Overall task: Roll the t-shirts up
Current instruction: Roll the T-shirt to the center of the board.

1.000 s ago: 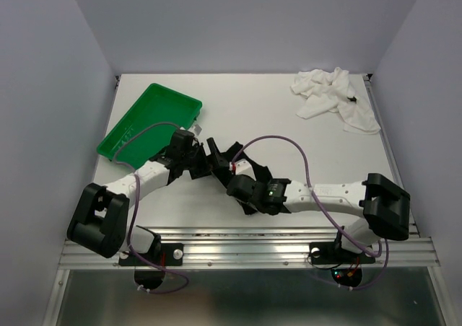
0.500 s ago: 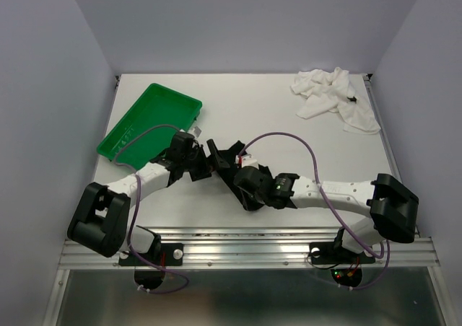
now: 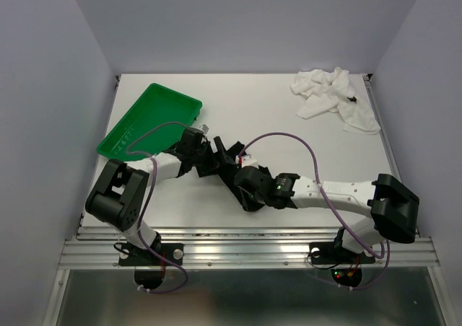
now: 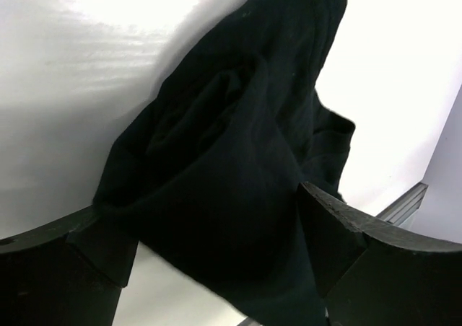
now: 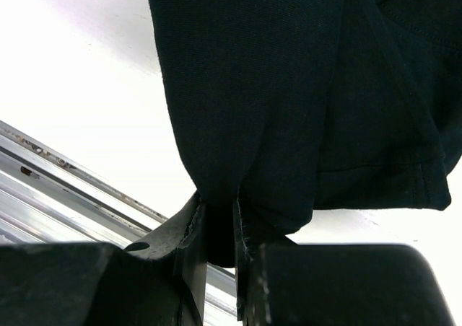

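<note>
Top external: t-shirt (image 3: 229,155) seemingly beside tray (image 3: 155,104)

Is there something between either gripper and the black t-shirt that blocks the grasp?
Nothing visible does. The right gripper is shut on a fold of the black t-shirt, and the left gripper stands open with the cloth between its jaws.

There were one black t-shirt (image 3: 232,155), one white t-shirt (image 3: 333,95), one green tray (image 3: 144,120), one left arm (image 3: 162,166) and one right arm (image 3: 339,192).
</note>
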You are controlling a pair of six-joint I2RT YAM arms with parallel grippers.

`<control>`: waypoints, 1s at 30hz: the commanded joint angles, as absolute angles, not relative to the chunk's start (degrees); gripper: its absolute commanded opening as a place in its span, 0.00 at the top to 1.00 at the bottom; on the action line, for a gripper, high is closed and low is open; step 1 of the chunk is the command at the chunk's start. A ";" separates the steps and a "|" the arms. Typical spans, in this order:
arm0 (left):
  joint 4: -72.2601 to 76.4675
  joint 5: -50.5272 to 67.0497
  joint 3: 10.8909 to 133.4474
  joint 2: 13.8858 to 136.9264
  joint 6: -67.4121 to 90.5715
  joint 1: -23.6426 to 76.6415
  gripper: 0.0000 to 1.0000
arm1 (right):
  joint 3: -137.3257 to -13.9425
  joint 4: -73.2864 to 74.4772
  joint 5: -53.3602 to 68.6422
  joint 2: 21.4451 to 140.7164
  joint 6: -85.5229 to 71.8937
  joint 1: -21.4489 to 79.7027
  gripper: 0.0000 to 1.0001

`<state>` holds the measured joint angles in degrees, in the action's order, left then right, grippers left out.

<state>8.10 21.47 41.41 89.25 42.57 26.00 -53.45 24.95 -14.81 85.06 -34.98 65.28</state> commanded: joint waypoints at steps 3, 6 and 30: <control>12.56 21.97 45.00 90.70 44.55 26.98 0.19 | -53.00 22.14 -15.11 82.88 -35.60 65.21 0.99; 11.96 21.45 45.26 90.09 45.87 27.07 0.49 | -53.26 23.28 -16.08 83.14 -35.33 65.21 0.96; -5.45 15.82 52.12 88.15 53.70 28.30 1.00 | -73.21 45.61 -44.03 96.85 -30.85 77.78 0.14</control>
<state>-4.43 16.19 49.87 91.05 52.90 27.99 -70.02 42.00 -36.97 93.67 -31.35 75.72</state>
